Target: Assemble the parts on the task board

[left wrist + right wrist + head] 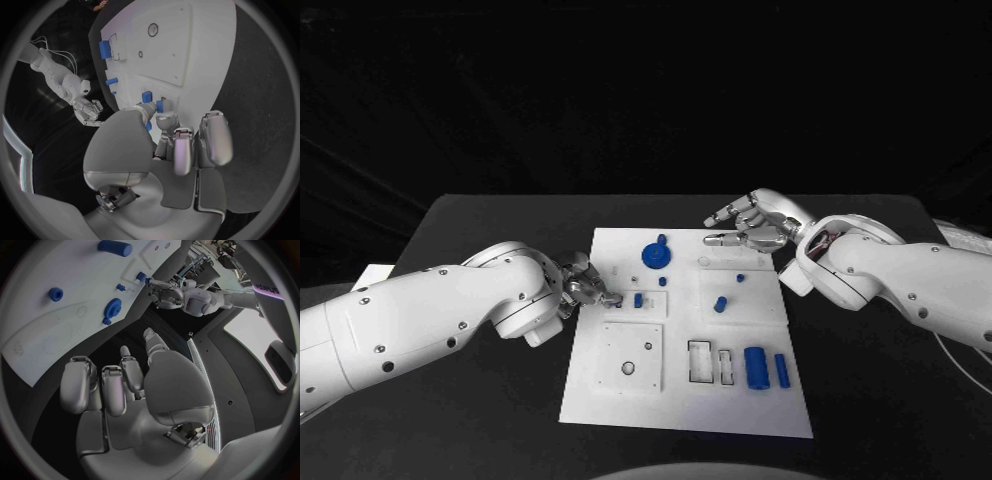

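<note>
White task board (733,400), centre of black tabletop (488,215): left robot hand (589,287) pinches 1 small blue part (148,96) at its near-left edge, seemingly for seating; right robot hand (750,222) hovers empty, fingers apart, beyond the far edge, likely waiting.

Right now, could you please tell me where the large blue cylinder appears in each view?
Head view: the large blue cylinder lies by the task board's near right corner.
Left wrist view: it lies at the board's end farthest from the camera.
Right wrist view: it is out of view.
Shared landmark: the white board.
</note>
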Controlling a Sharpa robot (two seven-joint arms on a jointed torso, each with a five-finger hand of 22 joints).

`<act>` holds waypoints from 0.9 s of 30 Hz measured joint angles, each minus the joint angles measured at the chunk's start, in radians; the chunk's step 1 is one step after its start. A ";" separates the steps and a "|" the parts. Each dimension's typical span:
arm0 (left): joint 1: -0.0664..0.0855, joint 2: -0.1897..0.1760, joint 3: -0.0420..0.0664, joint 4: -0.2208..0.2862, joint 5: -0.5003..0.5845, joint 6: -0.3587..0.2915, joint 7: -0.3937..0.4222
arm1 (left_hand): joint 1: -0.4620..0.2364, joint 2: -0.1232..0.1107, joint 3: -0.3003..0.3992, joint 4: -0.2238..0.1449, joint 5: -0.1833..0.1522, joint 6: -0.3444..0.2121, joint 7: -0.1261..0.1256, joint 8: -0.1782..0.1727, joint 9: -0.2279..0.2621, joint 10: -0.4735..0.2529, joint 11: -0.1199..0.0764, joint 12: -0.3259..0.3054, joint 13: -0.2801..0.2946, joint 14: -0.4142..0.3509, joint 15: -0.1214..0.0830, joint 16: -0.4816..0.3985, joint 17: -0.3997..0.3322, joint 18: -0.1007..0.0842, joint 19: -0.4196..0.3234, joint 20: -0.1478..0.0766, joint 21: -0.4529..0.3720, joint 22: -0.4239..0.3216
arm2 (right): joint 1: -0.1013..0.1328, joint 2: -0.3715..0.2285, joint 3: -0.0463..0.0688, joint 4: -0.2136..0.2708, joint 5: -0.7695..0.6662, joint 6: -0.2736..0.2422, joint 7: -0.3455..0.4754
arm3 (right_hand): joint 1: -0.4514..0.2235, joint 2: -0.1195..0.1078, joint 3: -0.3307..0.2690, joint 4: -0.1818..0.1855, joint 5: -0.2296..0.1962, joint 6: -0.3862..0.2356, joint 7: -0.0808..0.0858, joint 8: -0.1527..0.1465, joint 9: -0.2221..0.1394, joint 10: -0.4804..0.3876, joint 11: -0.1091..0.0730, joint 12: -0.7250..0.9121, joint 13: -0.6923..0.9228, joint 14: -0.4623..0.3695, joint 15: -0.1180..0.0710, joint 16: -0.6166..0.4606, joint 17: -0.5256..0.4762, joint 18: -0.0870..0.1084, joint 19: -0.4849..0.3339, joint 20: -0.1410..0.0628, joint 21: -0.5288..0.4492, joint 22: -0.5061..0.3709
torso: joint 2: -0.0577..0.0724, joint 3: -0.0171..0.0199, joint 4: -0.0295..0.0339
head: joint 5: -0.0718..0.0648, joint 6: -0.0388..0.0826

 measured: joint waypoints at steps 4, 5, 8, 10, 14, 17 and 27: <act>0.010 -0.013 0.009 0.001 0.028 0.030 0.007 | -0.009 0.000 0.011 -0.002 -0.022 -0.002 0.002 0.002 0.003 0.000 0.000 0.000 -0.002 0.000 0.000 0.000 0.000 0.000 0.000 0.000 -0.006 0.001 | -0.001 0.001 0.000 -0.001 0.000 0.001 0.000 | 0.000 0.000 0.000 0.000 0.000 0.000 0.000 0.000 0.000 0.000 0.000 0.000 0.000 0.000 0.000 0.000 0.000 0.000 0.000 0.000 0.000 0.000 | 0.000 -0.0001 0.0000 | -0.001 0.002; 0.018 -0.014 0.011 -0.003 0.041 0.046 0.010 | -0.010 -0.001 0.015 -0.007 -0.026 -0.002 0.002 0.004 0.004 0.000 0.000 0.000 -0.004 0.000 0.000 0.000 0.000 0.000 0.000 0.000 -0.006 0.001 | -0.001 0.001 0.000 -0.002 0.000 0.001 0.000 | 0.000 0.000 0.000 0.000 0.000 0.000 0.000 0.000 0.000 0.000 0.000 0.000 0.000 0.000 0.000 0.000 0.000 0.000 0.000 0.000 0.000 0.000 | 0.000 -0.0001 -0.0001 | -0.001 0.002; 0.044 -0.010 0.014 -0.030 0.079 0.099 0.013 | -0.017 0.000 0.026 -0.017 -0.032 -0.008 0.002 0.005 0.004 0.000 0.000 0.000 -0.005 0.000 0.000 0.000 0.000 0.000 0.000 0.000 -0.006 0.001 | -0.001 0.003 0.000 -0.004 0.000 0.002 0.000 | 0.000 0.000 0.000 0.000 0.000 0.000 0.000 0.000 0.000 0.000 0.000 0.000 0.000 0.000 0.000 0.000 0.000 0.000 0.000 0.000 0.000 0.000 | 0.000 -0.0001 -0.0003 | -0.002 0.003; 0.068 0.002 0.016 -0.065 0.112 0.155 0.014 | -0.018 -0.001 0.028 -0.020 -0.033 -0.009 0.002 0.005 0.004 0.000 0.000 0.000 -0.007 0.000 0.000 0.000 0.000 0.000 0.000 0.000 -0.007 0.001 | -0.002 0.004 0.000 -0.005 0.000 0.002 0.000 | 0.000 0.000 0.000 0.000 0.000 0.000 0.000 0.000 0.000 0.000 0.000 0.000 0.000 0.000 0.000 0.000 0.000 0.000 0.000 0.000 0.000 0.000 | 0.000 -0.0001 -0.0006 | -0.003 0.005; 0.100 0.041 0.018 -0.135 0.174 0.287 0.001 | -0.021 -0.003 0.036 -0.028 -0.040 -0.010 0.004 0.005 0.004 -0.002 0.002 -0.006 -0.009 0.000 0.000 0.000 0.000 0.000 0.000 0.000 -0.016 0.001 | -0.002 0.007 0.000 -0.007 0.000 0.003 0.000 | 0.000 0.000 0.000 0.000 0.000 0.000 0.000 0.000 0.000 0.000 0.000 0.000 0.000 0.000 0.000 0.000 0.000 0.000 0.000 0.000 0.000 0.000 | -0.001 0.0008 -0.0009 | -0.002 0.007; 0.115 0.083 0.016 -0.192 0.214 0.400 -0.015 | -0.022 -0.005 0.036 -0.035 -0.041 -0.014 0.007 0.005 0.004 -0.002 0.002 -0.006 -0.013 0.000 0.000 0.000 0.000 0.000 0.000 0.000 -0.019 0.001 | -0.002 0.009 0.000 -0.009 0.000 0.003 0.000 | 0.000 0.000 0.000 0.000 0.000 0.000 0.000 0.000 0.000 0.000 0.000 0.000 0.000 0.000 0.000 0.000 0.000 0.000 0.000 0.000 0.000 0.000 | -0.001 0.0007 -0.0007 | -0.002 0.007; 0.130 0.203 0.009 -0.329 0.193 0.601 -0.038 | -0.028 -0.003 0.033 -0.051 -0.037 -0.014 0.007 0.005 0.004 -0.002 0.002 -0.011 -0.013 0.000 0.007 0.000 0.000 0.000 0.004 0.004 -0.019 0.001 | -0.002 0.017 0.000 -0.016 0.001 0.001 0.002 | 0.004 0.004 -0.003 -0.003 0.000 0.000 0.000 0.000 0.000 0.000 0.000 0.000 0.000 0.000 0.000 0.000 0.000 0.000 0.000 0.000 0.000 0.000 | -0.001 0.0001 0.0002 | 0.006 0.007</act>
